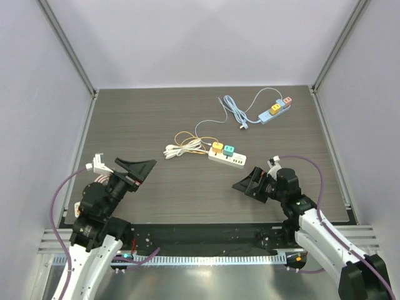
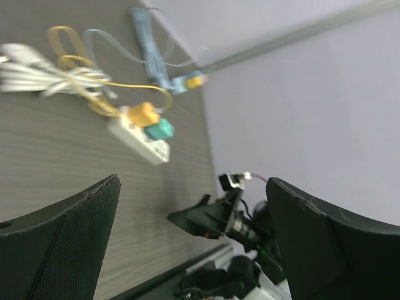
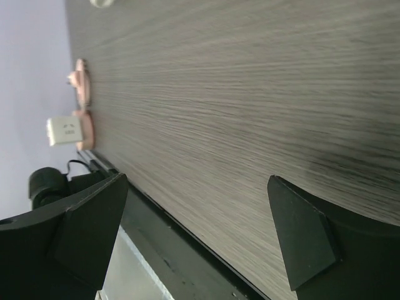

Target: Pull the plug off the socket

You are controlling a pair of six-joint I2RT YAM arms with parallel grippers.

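Observation:
A white power strip (image 1: 229, 160) lies mid-table with an orange plug (image 1: 217, 149) and a teal plug (image 1: 229, 150) in it. A blue power strip (image 1: 274, 114) at the back right carries a yellow plug (image 1: 275, 108) and a pink plug (image 1: 286, 100). My left gripper (image 1: 145, 172) is open and empty, left of the white strip. My right gripper (image 1: 245, 178) is open and empty, just in front of it. The left wrist view shows the white strip (image 2: 142, 142), orange plug (image 2: 142, 114) and teal plug (image 2: 161, 129) beyond the open left gripper (image 2: 192, 184). The right gripper (image 3: 197, 180) faces bare table.
A coiled white cable (image 1: 178, 150) and a yellow cable (image 1: 187, 139) lie left of the white strip. A blue cable (image 1: 235, 110) runs from the blue strip. Grey walls enclose the table on three sides. A black rail (image 1: 206, 234) runs along the near edge.

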